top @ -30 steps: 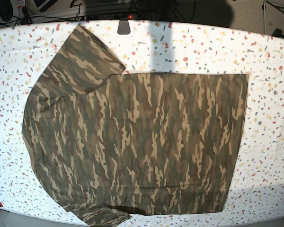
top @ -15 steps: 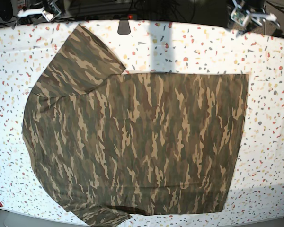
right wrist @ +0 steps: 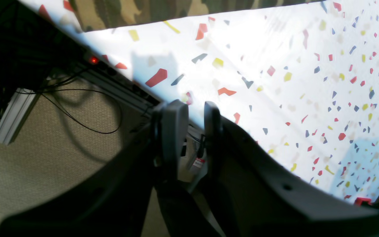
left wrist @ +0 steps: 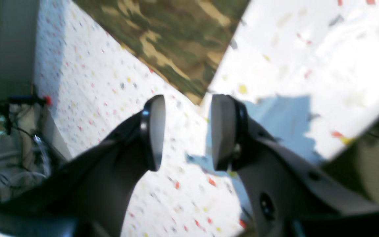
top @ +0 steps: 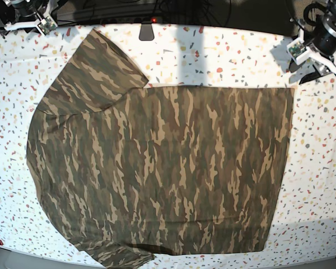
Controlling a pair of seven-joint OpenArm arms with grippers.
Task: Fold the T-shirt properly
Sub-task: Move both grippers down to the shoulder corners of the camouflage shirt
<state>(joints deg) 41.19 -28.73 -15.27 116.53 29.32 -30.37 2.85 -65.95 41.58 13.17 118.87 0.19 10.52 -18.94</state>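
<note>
Both grippers are hovering empty: left gripper (left wrist: pixel 186 131) wide, right gripper (right wrist: pixel 196 138) narrow. I am judging the T-shirt (top: pixel 162 168) hem corner nearest my left gripper the best first pinch.

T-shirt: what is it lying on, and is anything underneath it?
The T-shirt lies spread flat on the speckled table, which shows all around it. Whatever sits beneath the cloth is covered and cannot be seen.

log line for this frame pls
stage: approach | T-shirt: flat on table, unfolded | left gripper: open, above shirt corner | right gripper: empty, over table edge
</note>
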